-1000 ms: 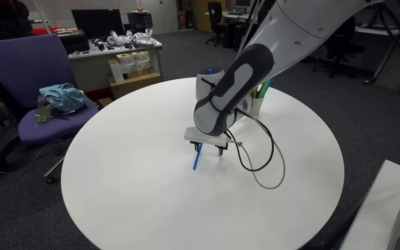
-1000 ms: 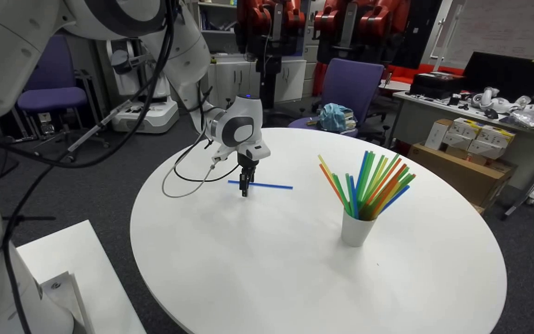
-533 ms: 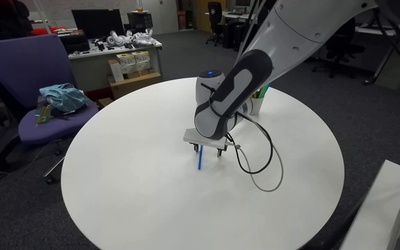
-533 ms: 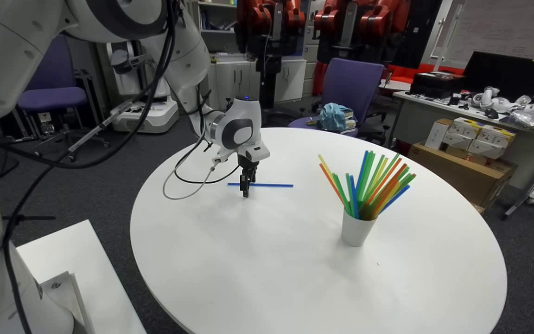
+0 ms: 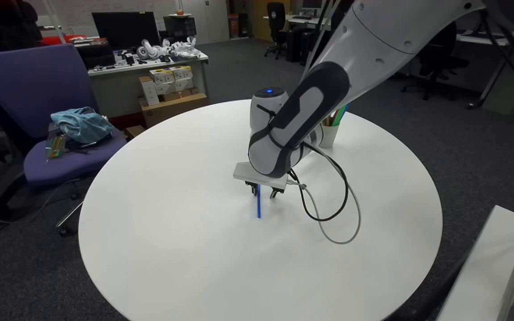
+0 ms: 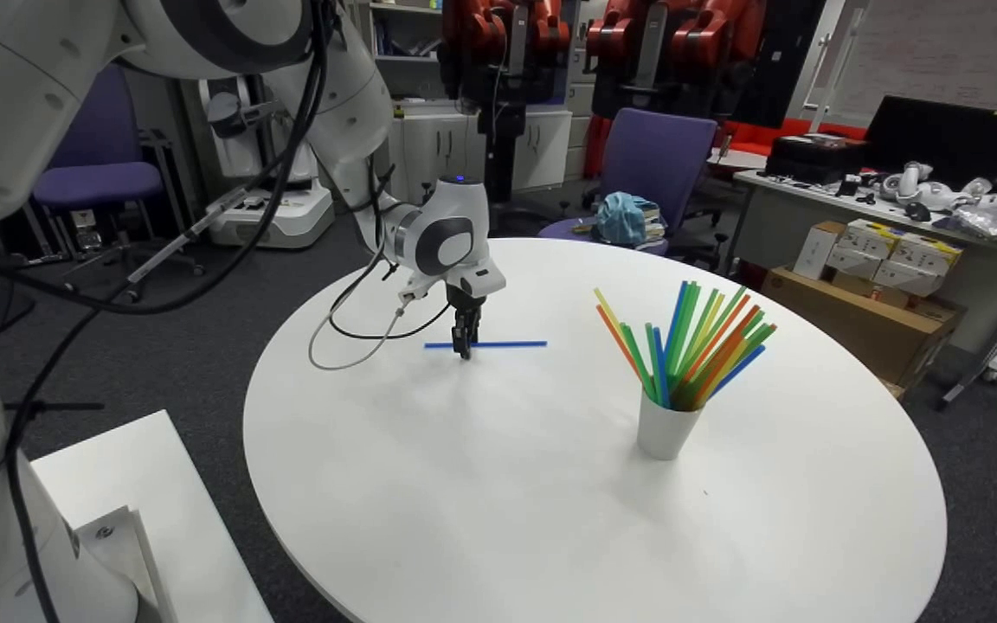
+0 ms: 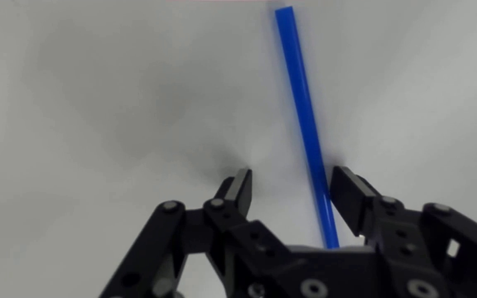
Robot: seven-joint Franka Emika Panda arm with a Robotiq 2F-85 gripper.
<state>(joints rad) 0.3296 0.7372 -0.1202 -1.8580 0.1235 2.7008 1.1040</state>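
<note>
A blue straw (image 7: 302,99) lies flat on the round white bench (image 6: 550,519), well in from the edge all the way round. In an exterior view it lies closer to the bench's far edge than to its near edge. The gripper (image 7: 290,182) is right over the straw and points down. Its fingers are part way apart, not very wide and not pinched, and the straw lies loose in the gap between them. One finger (image 7: 349,202) is right by the straw; I can't tell if they touch. The other finger (image 7: 243,189) is a little way off, and a strip of bench shows between it and the straw. I can't tell if the fingertips touch the bench.

The big arm (image 5: 315,98) leans in over the bench. A black cord (image 5: 322,220) and a grey cord (image 5: 340,243) hang in loops beside the gripper.

A white cup (image 6: 667,433) stands on the bench, well apart from the blue straw. Lots of straws (image 6: 713,368) poke up out of it: green, blue, yellow and orange.

Past the bench's edge is a purple chair (image 5: 34,84) with a blue cloth (image 5: 83,127) on its seat. Small boxes (image 5: 171,80) sit piled on a brown box (image 5: 174,110) near a black screen (image 5: 126,30).
</note>
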